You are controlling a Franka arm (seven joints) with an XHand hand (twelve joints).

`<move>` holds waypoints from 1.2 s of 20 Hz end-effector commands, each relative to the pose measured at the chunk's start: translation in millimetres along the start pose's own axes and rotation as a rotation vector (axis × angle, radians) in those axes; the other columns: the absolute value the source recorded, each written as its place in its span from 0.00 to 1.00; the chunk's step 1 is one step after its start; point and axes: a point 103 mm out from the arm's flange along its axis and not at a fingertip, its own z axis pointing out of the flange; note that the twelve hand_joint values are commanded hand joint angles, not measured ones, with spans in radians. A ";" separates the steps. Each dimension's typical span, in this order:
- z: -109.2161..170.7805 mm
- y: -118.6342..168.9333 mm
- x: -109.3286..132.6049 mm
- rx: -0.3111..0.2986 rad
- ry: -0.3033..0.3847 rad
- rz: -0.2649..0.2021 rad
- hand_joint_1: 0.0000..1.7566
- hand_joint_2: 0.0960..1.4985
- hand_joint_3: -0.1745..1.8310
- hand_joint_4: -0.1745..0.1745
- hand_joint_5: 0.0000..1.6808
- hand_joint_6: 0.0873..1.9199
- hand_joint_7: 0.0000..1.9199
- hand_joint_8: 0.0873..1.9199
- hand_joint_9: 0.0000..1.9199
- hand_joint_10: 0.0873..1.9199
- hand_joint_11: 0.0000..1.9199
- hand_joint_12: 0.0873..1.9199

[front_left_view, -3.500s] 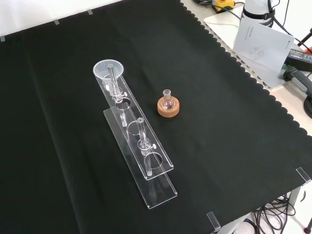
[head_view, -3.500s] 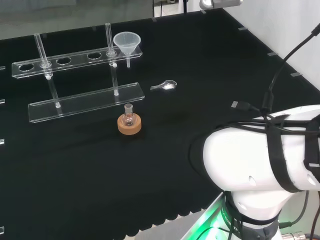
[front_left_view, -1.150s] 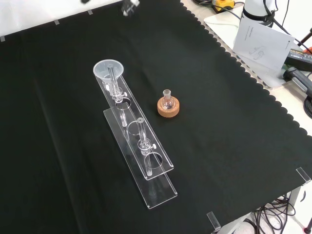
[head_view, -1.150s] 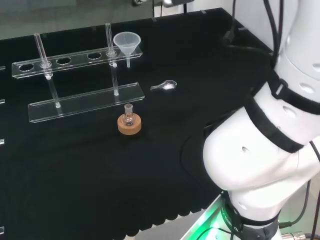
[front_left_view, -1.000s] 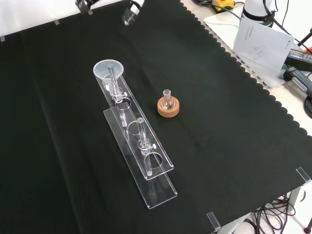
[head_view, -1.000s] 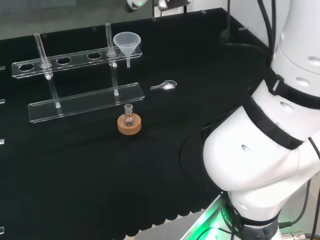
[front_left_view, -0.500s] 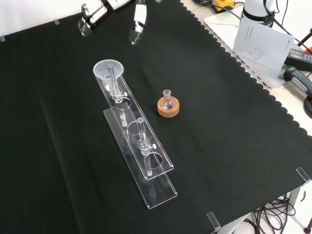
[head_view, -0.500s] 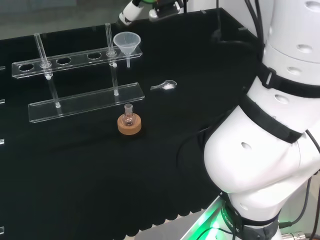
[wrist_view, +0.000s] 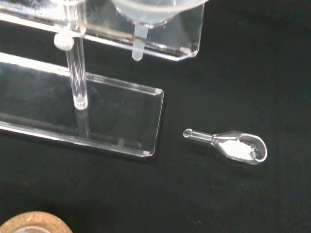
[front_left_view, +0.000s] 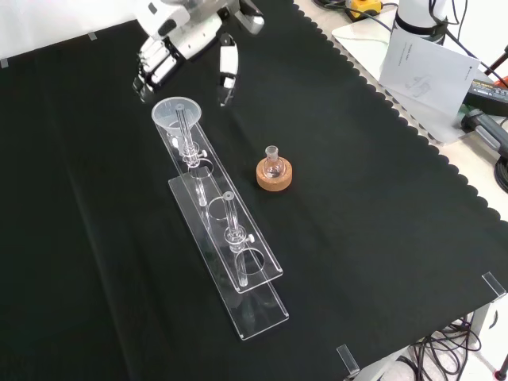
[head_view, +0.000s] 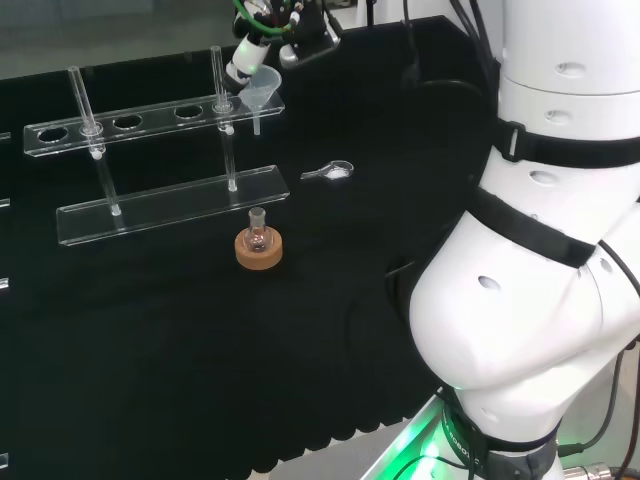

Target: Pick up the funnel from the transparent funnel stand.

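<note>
A clear plastic funnel (head_view: pixel 262 90) sits in the end hole of the transparent stand (head_view: pixel 150 115), its stem hanging below the upper shelf. In the front view the funnel (front_left_view: pixel 176 113) is at the stand's (front_left_view: pixel 238 262) far end. The hand (front_left_view: pixel 184 32) hovers just beyond and above it, open, with straight fingers (front_left_view: pixel 152 65) on one side and the thumb (front_left_view: pixel 228 73) on the other. In the head view the hand (head_view: pixel 275 28) reaches down so that a finger (head_view: pixel 243 60) overlaps the funnel's rim. In the wrist view the funnel's cone and stem (wrist_view: pixel 139 44) are close.
A small flask on a cork ring (front_left_view: pixel 274 173) stands right of the stand in the front view. A glass spoon (wrist_view: pixel 233 145) with white powder lies near the stand's base (wrist_view: pixel 102 119). Two upright glass rods (head_view: pixel 80 95) rise from the stand. Papers (front_left_view: pixel 425 67) lie beyond the cloth's edge.
The hand has come down from the far edge of the cloth to just above the funnel, fingers spread. The arm's links have swung upright in the head view. The glassware has not moved.
</note>
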 end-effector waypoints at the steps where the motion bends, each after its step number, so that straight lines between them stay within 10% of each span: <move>1: 9.3 8.9 -2.1 0.027 -0.019 0.002 0.32 0.45 0.20 0.59 0.02 0.00 0.00 0.12 0.04 0.40 0.12 0.77; 10: 24.0 26.8 -4.6 0.038 0.013 -0.019 0.34 0.44 0.21 0.60 0.00 0.00 0.00 0.01 0.00 0.39 0.11 0.77; 24: 30.1 37.4 -4.9 0.040 -0.006 -0.024 0.33 0.44 0.22 0.58 0.01 0.00 0.00 0.11 0.03 0.41 0.13 0.76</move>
